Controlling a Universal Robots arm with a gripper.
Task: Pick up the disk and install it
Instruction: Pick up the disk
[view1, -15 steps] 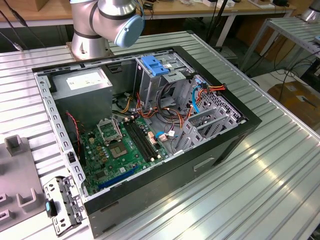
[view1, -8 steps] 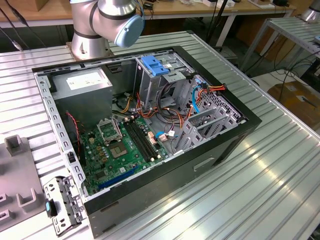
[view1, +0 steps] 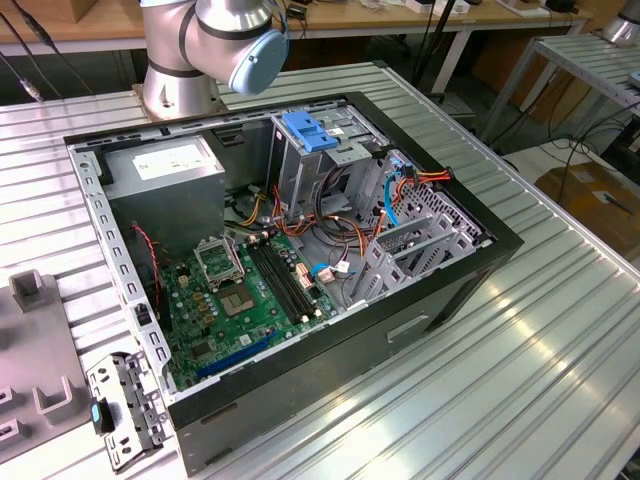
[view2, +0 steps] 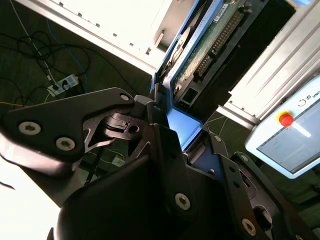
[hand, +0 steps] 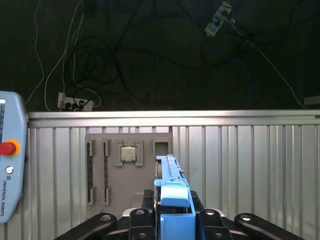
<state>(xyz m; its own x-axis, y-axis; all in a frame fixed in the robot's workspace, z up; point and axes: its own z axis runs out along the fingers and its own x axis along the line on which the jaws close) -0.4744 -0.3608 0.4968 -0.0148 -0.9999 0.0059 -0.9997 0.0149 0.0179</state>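
My gripper (hand: 172, 216) is shut on the disk (hand: 170, 175), which stands edge-on between the black fingers (hand: 102, 220), its light-blue plastic rail facing the first wrist view. In the second wrist view the disk (view2: 212, 42) shows its green circuit-board side and blue rail edge, reaching out past the gripper (view2: 182, 127). It is held in the air above the ribbed metal table (hand: 250, 170). In the exterior view the open computer case (view1: 480, 270) lies on the table, with an upright metal drive cage (view1: 300, 175) topped by a blue latch (view1: 312, 133).
A grey fixture plate (hand: 127, 172) holding a processor chip (hand: 129, 154) lies on the table below the gripper. A teach pendant (hand: 7, 170) with a red button sits beside it. Cables and power strips lie on the dark floor. The arm's base (view1: 185, 60) stands behind the case.
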